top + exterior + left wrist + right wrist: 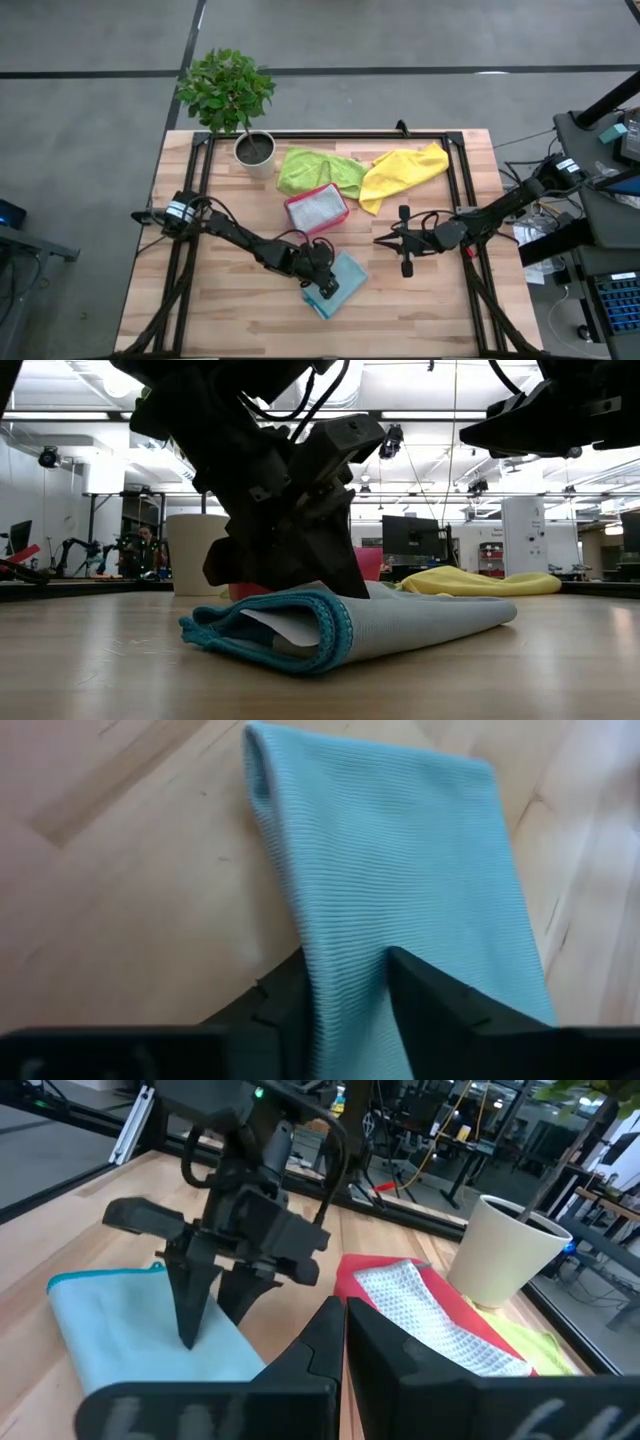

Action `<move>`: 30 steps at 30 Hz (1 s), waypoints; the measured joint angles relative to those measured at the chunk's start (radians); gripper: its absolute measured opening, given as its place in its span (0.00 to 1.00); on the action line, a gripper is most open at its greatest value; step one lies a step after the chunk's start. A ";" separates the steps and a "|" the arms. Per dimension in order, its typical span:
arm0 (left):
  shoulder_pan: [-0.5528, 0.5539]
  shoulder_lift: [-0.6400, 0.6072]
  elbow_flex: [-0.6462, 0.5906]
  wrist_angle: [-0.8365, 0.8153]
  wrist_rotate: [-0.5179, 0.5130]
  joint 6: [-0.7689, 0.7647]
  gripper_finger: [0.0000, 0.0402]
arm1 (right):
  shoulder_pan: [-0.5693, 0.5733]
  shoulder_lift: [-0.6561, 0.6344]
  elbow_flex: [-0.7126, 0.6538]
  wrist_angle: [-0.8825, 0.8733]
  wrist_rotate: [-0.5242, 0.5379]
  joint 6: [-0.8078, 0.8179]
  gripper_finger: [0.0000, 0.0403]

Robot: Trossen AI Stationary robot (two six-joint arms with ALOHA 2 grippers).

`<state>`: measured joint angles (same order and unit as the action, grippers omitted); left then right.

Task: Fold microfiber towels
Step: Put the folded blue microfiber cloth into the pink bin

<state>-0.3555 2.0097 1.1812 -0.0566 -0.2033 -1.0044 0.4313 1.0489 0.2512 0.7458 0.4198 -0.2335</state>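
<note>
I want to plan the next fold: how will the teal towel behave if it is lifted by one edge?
Probably floppy: the teal towel lies folded with a soft rolled edge, sagging flat on the table. It looks light and thin where the left pincer straddles it. Its ribbed weave likely grips rather than slips.

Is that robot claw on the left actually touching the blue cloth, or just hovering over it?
Touching. The left wrist view shows the left gripper with a ridge of the teal-blue towel pinched between its two fingers.
</note>
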 joint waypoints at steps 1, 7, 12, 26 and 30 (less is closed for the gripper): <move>-0.002 0.002 0.000 0.002 -0.001 -0.011 0.26 | 0.000 0.000 0.001 0.000 0.000 0.000 0.02; -0.010 0.017 0.001 0.013 -0.003 -0.028 0.09 | 0.000 0.000 0.003 0.000 0.000 -0.004 0.02; -0.011 0.007 0.006 0.019 0.005 0.065 0.02 | 0.000 -0.001 0.003 0.003 0.000 -0.006 0.02; 0.031 -0.135 0.015 -0.152 0.078 0.233 0.02 | 0.000 -0.002 0.004 0.018 0.001 -0.012 0.02; 0.043 -0.194 0.015 -0.216 0.078 0.264 0.01 | 0.000 -0.002 0.004 0.020 0.001 -0.013 0.02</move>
<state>-0.3125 1.8159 1.1965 -0.2723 -0.1250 -0.7401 0.4313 1.0466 0.2554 0.7659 0.4212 -0.2461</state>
